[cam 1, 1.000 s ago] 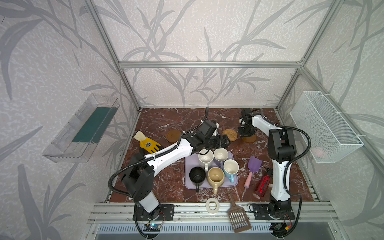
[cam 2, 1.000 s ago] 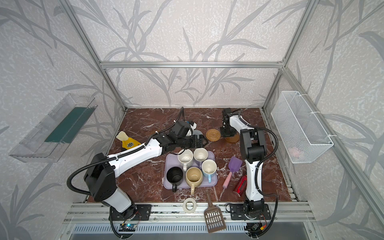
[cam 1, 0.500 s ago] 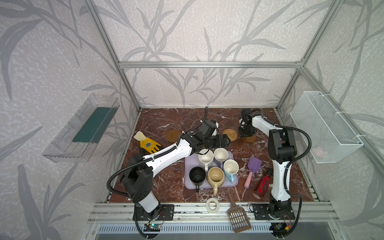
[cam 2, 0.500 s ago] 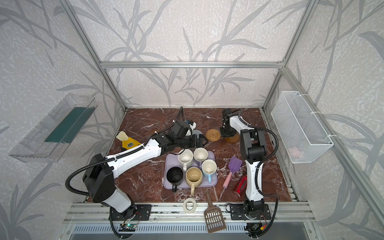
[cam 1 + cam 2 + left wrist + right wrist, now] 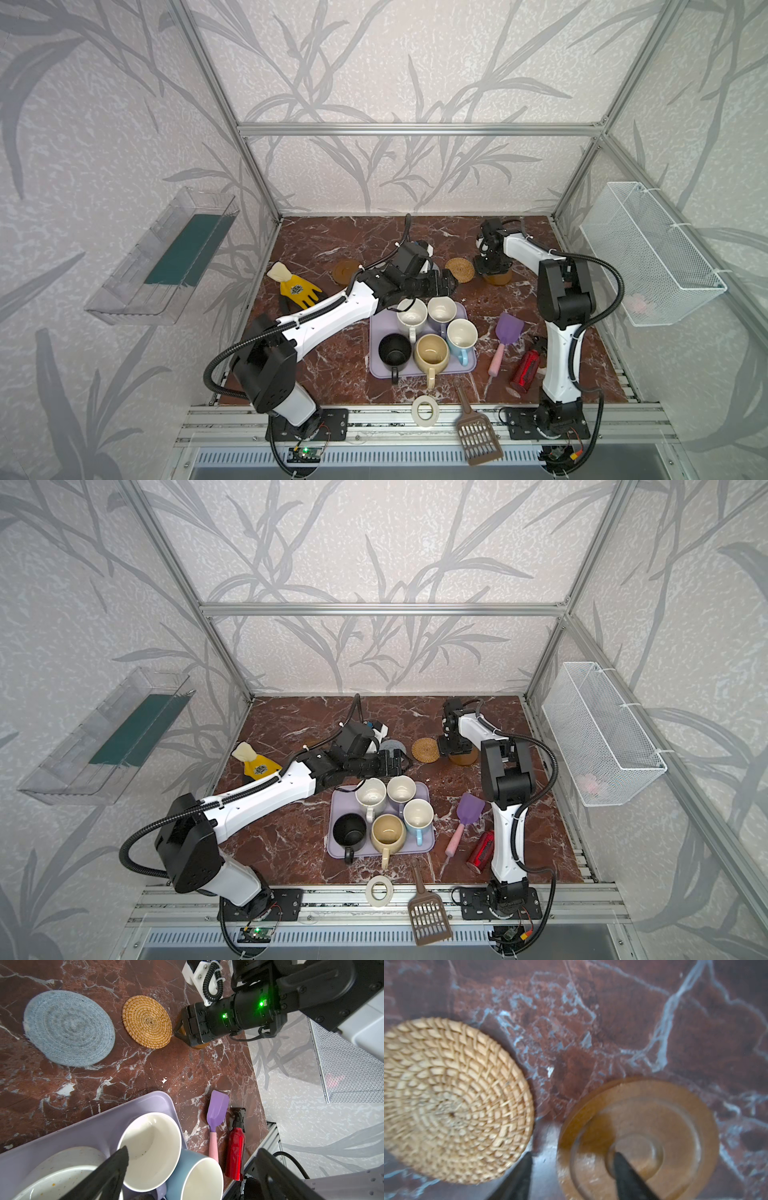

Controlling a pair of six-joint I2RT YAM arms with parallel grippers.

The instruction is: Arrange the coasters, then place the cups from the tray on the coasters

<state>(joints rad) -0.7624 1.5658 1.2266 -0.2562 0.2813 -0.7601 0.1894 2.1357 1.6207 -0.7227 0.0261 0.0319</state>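
right claw [image 5: 573, 1155]: we see its jaws apart and pointing down at the table, clamped on nothing.
wooden coaster [image 5: 664, 1115]: it lies flat directly under the right claw. One finger [image 5: 631, 1176] hangs over its middle and the other [image 5: 519, 1176] comes down just outside its rim. We cannot tell whether either tip touches it.
rattan coaster [image 5: 452, 1101]: flat on the table just beside the right claw's outer finger, with a narrow strip of table between it and the wooden coaster.
left claw [image 5: 193, 1149]: we see its jaws spread wide, holding nothing, reaching over the far edge of the tray [image 5: 83, 1132].
cups: all five stand upright on the tray. The lavender cup [image 5: 441, 309] and the white speckled cup [image 5: 412, 312] are just under the left claw's fingers. The light blue cup [image 5: 462, 336], cream-yellow cup [image 5: 432, 353] and black cup [image 5: 395, 348] are farther back toward that arm's base. All are well apart from the right claw.
grey-blue coaster [image 5: 68, 1027]: on the table just beyond the left claw's tips, near the rattan coaster but not touching it.
second wooden coaster [image 5: 345, 271]: near the left claw's wrist, on the side away from the tray.
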